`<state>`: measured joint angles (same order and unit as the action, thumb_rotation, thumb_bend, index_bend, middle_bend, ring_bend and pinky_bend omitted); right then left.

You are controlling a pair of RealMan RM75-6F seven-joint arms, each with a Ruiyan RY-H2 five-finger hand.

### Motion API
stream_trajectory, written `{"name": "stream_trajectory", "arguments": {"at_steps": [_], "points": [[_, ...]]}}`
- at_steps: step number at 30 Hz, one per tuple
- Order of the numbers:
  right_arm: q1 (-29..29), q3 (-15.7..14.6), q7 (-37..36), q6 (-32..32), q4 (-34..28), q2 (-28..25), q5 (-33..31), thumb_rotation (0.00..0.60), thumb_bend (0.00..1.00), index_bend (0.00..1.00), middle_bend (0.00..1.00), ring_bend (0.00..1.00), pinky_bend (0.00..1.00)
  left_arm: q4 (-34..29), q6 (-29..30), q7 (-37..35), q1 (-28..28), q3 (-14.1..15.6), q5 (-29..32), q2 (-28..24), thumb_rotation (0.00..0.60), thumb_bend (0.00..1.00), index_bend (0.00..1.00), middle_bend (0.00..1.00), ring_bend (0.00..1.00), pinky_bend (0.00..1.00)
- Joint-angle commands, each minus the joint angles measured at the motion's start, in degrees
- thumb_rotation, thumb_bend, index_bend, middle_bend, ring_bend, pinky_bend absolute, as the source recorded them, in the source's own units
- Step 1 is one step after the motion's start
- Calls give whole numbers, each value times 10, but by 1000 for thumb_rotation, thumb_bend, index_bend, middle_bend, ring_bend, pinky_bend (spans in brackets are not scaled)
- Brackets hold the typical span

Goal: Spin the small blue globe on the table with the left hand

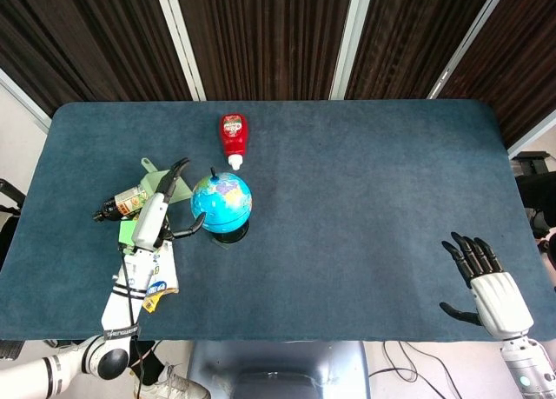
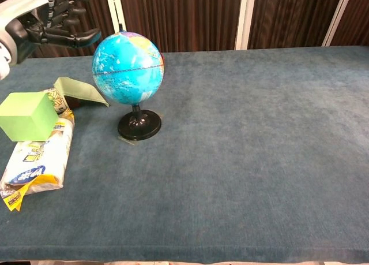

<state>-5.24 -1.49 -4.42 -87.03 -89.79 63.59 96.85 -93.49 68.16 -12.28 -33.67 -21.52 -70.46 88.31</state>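
Observation:
The small blue globe (image 1: 221,202) stands upright on its black round base (image 2: 139,126), left of the table's middle; in the chest view the globe (image 2: 128,66) is close and large. My left hand (image 1: 167,206) hovers raised just left of the globe, fingers spread and holding nothing; in the chest view the left hand (image 2: 53,17) shows at the top left, its thumb tip close to the globe's upper left side, contact not clear. My right hand (image 1: 486,282) lies open near the table's front right edge.
A green cube (image 2: 27,115) sits on a snack bag (image 2: 36,158) left of the globe. A green scoop (image 2: 78,89) and a dark bottle (image 1: 122,202) lie behind them. A red ketchup bottle (image 1: 232,136) lies beyond the globe.

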Motion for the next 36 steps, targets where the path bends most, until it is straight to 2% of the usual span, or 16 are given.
{"name": "stream_trajectory", "arguments": {"at_steps": [1, 8, 23, 32, 36], "points": [[0, 0, -1, 0, 0, 0, -1, 600, 31, 0, 0, 0, 0, 24, -18, 20, -25, -16, 28, 25, 599, 334, 0, 0, 0, 0], [1, 1, -6, -2, 1, -4, -4, 600, 31, 0, 0, 0, 0, 47, -22, 36, -46, -27, 52, 49, 599, 333, 0, 0, 0, 0], [4, 1, -15, -9, 2, -8, -1, 600, 31, 0, 0, 0, 0, 52, -10, 47, -36, -14, 64, 43, 598, 330, 0, 0, 0, 0], [6, 1, -15, -12, 2, -9, 0, 600, 31, 0, 0, 0, 0, 70, -14, 49, -39, -19, 75, 41, 600, 336, 0, 0, 0, 0], [6, 2, -15, -12, 2, -9, -1, 600, 31, 0, 0, 0, 0, 96, -29, 45, -52, -29, 88, 49, 599, 335, 0, 0, 0, 0]]}}
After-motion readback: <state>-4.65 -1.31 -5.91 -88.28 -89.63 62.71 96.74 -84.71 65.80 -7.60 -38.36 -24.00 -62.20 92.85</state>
